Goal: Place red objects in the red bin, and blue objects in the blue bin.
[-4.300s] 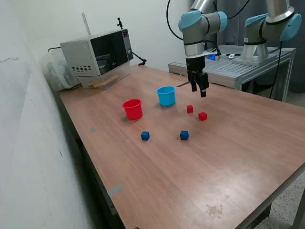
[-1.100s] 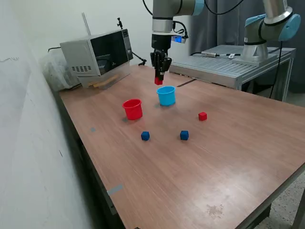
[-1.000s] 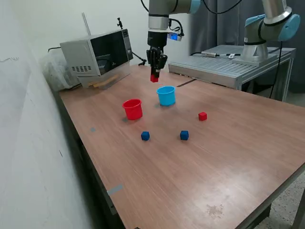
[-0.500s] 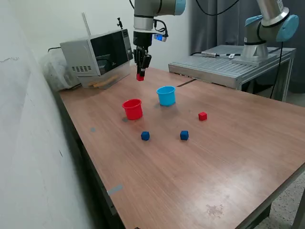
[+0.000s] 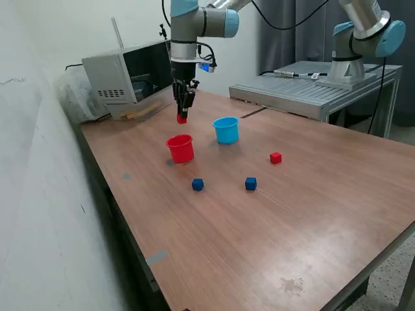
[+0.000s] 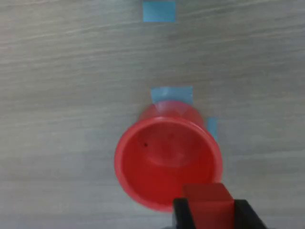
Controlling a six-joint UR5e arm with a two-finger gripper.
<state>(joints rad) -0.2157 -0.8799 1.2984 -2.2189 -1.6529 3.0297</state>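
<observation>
Red cube [image 5: 181, 119] pinched between my closed claw [image 5: 182, 117], I hang above the red cup [image 5: 181, 148], which stands on the wooden table [image 5: 311, 194] beside the light blue cup [image 5: 226, 129].

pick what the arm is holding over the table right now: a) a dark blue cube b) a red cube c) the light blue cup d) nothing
b: the gripper is closed on a red cube, held in the air above the red cup; the wrist view shows the cube between the fingers, at the cup's rim.
</observation>
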